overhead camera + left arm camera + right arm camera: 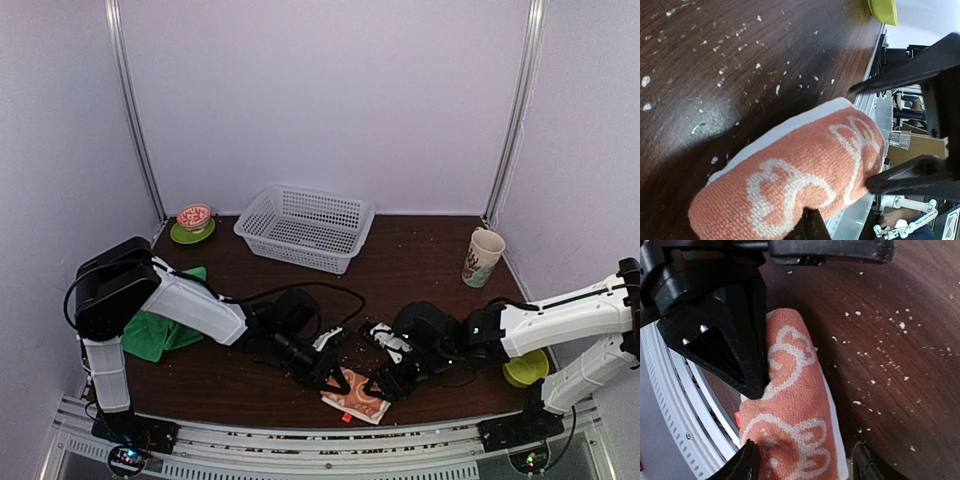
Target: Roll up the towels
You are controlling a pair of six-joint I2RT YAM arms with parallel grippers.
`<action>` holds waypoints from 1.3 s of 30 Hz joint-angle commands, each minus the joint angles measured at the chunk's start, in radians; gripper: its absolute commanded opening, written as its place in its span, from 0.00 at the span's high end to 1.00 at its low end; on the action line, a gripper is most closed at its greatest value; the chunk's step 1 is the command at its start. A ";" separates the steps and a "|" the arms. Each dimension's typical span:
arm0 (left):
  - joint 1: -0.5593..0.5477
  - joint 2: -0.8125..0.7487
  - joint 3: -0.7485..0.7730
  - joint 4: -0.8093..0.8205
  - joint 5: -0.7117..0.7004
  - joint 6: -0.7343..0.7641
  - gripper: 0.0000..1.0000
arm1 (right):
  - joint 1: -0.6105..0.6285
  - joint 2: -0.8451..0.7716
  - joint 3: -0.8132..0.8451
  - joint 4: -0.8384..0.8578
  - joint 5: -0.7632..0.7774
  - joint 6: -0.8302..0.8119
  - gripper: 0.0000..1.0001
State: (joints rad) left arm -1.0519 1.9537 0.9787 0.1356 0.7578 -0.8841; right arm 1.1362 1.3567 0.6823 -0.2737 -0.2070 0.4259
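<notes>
Terry cloth, soft and light, made up the orange towel (357, 395), lying as a loose thick fold near the front edge of the table (420, 260); it would likely sag and spring open unless pinned. The left fingers (740, 355) were together, tips against its side; whether they nipped cloth was unclear. The right fingers (742, 465) stood apart astride one end. Its free hem looked the best hold. The green towel (155, 330) lay crumpled far left.
</notes>
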 commanded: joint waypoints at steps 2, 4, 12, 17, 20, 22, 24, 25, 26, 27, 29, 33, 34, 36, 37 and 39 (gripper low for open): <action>-0.011 -0.013 -0.029 -0.070 -0.048 0.026 0.97 | -0.002 0.091 0.017 0.036 -0.073 -0.008 0.42; -0.011 -0.032 -0.035 -0.081 -0.059 0.029 0.97 | 0.012 0.108 0.025 0.003 -0.034 -0.019 0.46; -0.013 -0.162 -0.074 -0.148 -0.080 0.040 0.91 | 0.180 0.209 0.133 -0.170 0.286 -0.040 0.50; -0.013 -0.252 -0.116 -0.153 -0.095 0.029 0.91 | 0.244 0.251 0.182 -0.218 0.412 -0.015 0.50; -0.013 -0.240 -0.117 -0.136 -0.097 0.023 0.91 | 0.259 0.258 0.191 -0.221 0.434 -0.006 0.48; -0.013 -0.206 -0.107 -0.102 -0.087 0.014 0.91 | 0.263 0.252 0.191 -0.216 0.429 0.000 0.45; -0.013 -0.159 -0.089 -0.076 -0.081 0.003 0.91 | 0.265 0.241 0.190 -0.212 0.425 0.005 0.41; -0.013 -0.134 -0.076 -0.071 -0.078 0.003 0.92 | 0.265 0.233 0.188 -0.210 0.419 0.009 0.39; -0.013 -0.116 -0.068 -0.069 -0.081 -0.001 0.92 | 0.265 0.224 0.190 -0.208 0.411 0.016 0.37; -0.013 -0.100 -0.065 -0.066 -0.086 -0.004 0.93 | 0.263 0.211 0.188 -0.206 0.402 0.024 0.35; -0.013 -0.084 -0.074 -0.049 -0.086 -0.009 0.94 | 0.258 0.168 0.175 -0.192 0.362 0.038 0.31; -0.013 -0.083 -0.098 -0.032 -0.089 -0.010 0.94 | 0.199 0.047 0.121 -0.124 0.224 0.084 0.17; -0.013 -0.082 -0.103 -0.028 -0.089 -0.011 0.94 | 0.172 0.014 0.101 -0.091 0.178 0.098 0.14; -0.013 -0.080 -0.107 -0.024 -0.090 -0.011 0.94 | 0.113 -0.033 0.056 -0.021 0.085 0.124 0.09; -0.013 -0.077 -0.109 -0.022 -0.091 -0.011 0.94 | 0.086 -0.047 0.039 0.009 0.041 0.131 0.07; -0.013 -0.074 -0.110 -0.020 -0.095 -0.010 0.94 | 0.037 -0.045 0.026 0.038 -0.031 0.138 0.05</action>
State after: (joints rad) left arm -1.0641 1.8572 0.8894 0.0849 0.6918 -0.8890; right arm 1.2530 1.3289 0.7525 -0.3473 -0.0528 0.5144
